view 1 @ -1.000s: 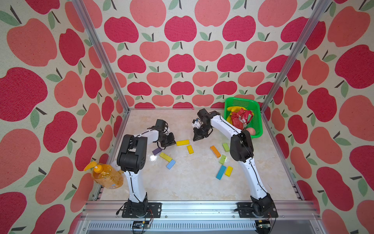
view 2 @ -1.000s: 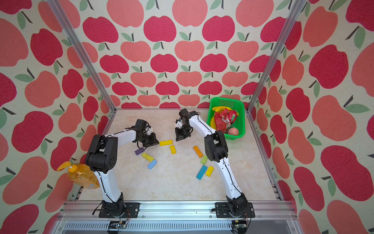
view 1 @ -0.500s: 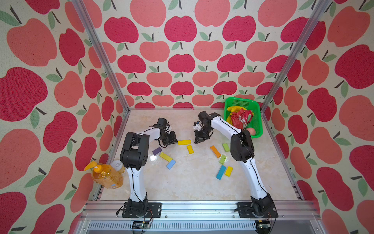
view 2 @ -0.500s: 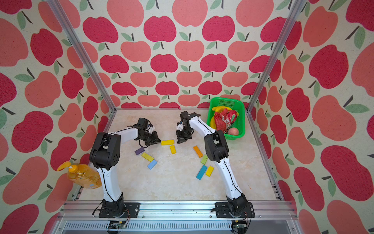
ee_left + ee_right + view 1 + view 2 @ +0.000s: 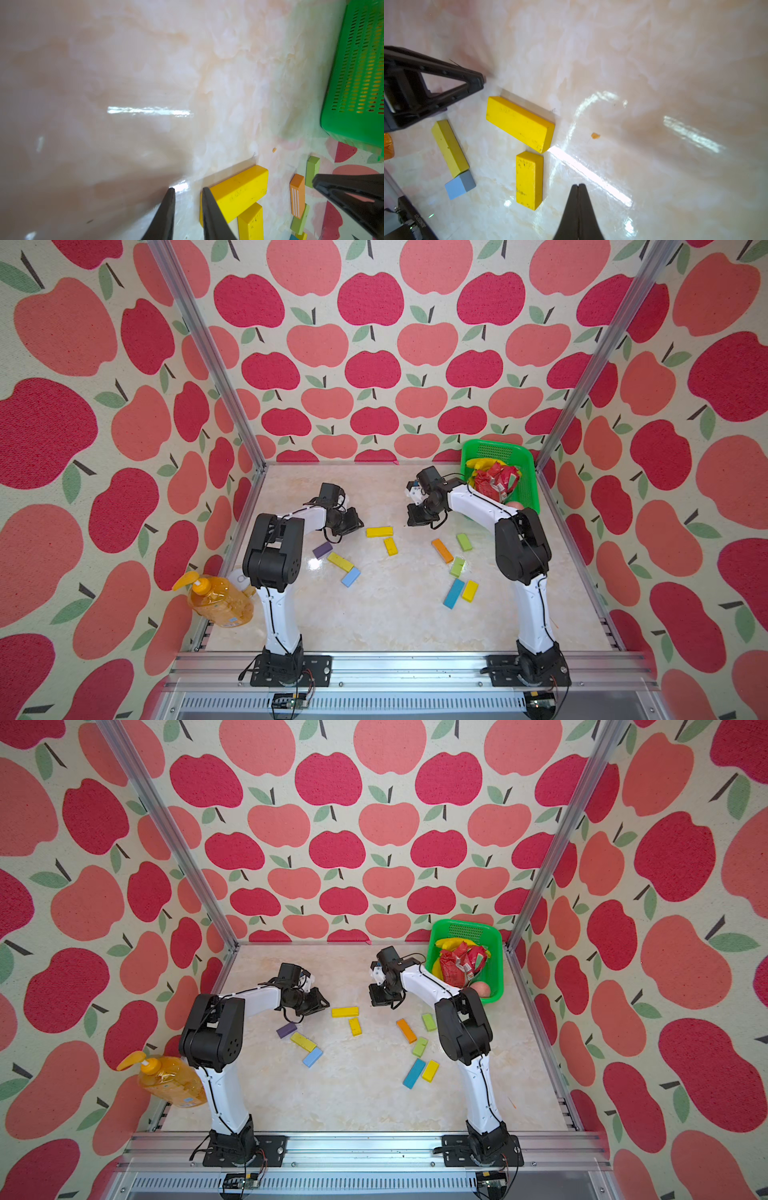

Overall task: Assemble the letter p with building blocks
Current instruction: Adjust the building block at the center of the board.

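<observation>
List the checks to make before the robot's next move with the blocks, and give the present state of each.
1. Left fingers empty: ok, slightly apart, nothing between them.
2. Left fingers clear of the long yellow block: cannot tell, one finger overlaps its end in the left wrist view.
3. Right fingers empty: ok, shut on nothing.
4. Long yellow block and short yellow block butted squarely: not ok, a wedge-shaped gap shows.
5. Letter finished: not ok, the building blocks lie in separate groups.
6. Orange block free to grasp: ok, nothing on it.
</observation>
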`<control>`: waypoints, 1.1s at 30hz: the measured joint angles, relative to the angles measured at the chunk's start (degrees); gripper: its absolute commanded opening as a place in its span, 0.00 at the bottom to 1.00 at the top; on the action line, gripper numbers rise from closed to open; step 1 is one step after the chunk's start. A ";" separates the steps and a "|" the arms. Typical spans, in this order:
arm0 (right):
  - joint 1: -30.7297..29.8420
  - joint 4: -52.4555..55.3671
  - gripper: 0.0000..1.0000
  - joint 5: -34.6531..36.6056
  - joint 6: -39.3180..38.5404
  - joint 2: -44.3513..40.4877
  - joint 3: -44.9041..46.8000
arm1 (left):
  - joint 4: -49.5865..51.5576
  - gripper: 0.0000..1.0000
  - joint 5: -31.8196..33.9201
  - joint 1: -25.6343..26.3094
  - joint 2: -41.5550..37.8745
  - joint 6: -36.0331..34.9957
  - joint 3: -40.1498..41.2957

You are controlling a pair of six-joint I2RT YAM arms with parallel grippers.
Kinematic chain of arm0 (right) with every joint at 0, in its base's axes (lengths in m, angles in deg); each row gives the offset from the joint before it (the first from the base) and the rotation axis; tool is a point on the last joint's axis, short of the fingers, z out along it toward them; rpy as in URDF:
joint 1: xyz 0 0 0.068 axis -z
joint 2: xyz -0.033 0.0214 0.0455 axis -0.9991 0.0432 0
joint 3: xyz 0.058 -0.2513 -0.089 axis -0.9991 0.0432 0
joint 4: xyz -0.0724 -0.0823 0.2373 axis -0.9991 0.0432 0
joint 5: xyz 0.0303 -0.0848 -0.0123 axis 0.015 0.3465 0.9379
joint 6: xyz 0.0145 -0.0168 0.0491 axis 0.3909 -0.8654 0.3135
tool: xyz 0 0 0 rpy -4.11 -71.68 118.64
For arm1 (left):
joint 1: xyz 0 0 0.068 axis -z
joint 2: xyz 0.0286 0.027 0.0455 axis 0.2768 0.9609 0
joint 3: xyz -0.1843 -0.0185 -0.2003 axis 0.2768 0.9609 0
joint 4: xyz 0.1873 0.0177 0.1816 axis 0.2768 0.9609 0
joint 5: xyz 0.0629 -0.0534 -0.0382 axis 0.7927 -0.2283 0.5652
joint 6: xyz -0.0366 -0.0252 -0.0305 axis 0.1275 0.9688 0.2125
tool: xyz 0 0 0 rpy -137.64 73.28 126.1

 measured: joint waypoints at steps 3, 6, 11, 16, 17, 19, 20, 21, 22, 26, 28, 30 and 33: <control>0.85 -5.40 0.02 2.01 -1.57 1.75 -3.28 | -3.06 0.29 0.52 0.74 1.79 -0.63 -2.80; 1.31 -6.25 0.01 1.27 -2.47 8.00 -12.35 | -5.75 0.29 -0.02 1.20 4.48 -0.33 -5.68; 1.03 -5.16 0.01 0.85 -2.86 13.77 -17.70 | -10.80 0.28 -0.85 1.16 5.70 1.86 -2.80; 0.87 -5.25 0.01 -0.31 -2.19 13.22 -14.99 | -13.49 0.27 0.50 0.61 1.25 2.89 4.11; 0.87 -5.64 0.01 -0.70 -1.64 12.96 -13.94 | -13.53 0.27 0.94 0.46 0.31 2.91 5.33; 0.87 -6.69 0.01 -1.40 -0.55 12.46 -11.67 | -13.51 0.27 1.70 0.20 -1.27 3.06 7.17; 0.87 -7.32 0.01 -1.60 0.13 12.26 -10.49 | -13.60 0.27 2.16 0.07 -1.84 3.30 7.85; 0.87 -7.76 0.01 -1.70 0.70 12.20 -9.57 | -13.68 0.27 2.45 0.00 -2.16 3.54 8.24; 0.87 -8.24 0.01 -1.73 1.38 12.13 -8.68 | -13.73 0.27 2.84 -0.11 -2.32 3.93 8.46; 0.90 -9.16 0.01 -0.37 2.86 11.69 -6.40 | -13.64 0.25 4.20 -0.31 -2.64 4.96 8.59; 0.92 -8.39 0.03 1.62 2.82 11.02 -6.29 | -11.98 0.24 6.64 -0.22 -4.15 4.92 9.03; 0.94 -6.45 0.06 3.08 2.78 9.55 -6.27 | -8.33 0.25 9.27 0.15 -7.34 4.39 9.22; 0.92 -3.26 0.06 3.48 2.86 5.57 -5.25 | -0.07 0.25 10.75 1.36 -13.07 3.69 7.21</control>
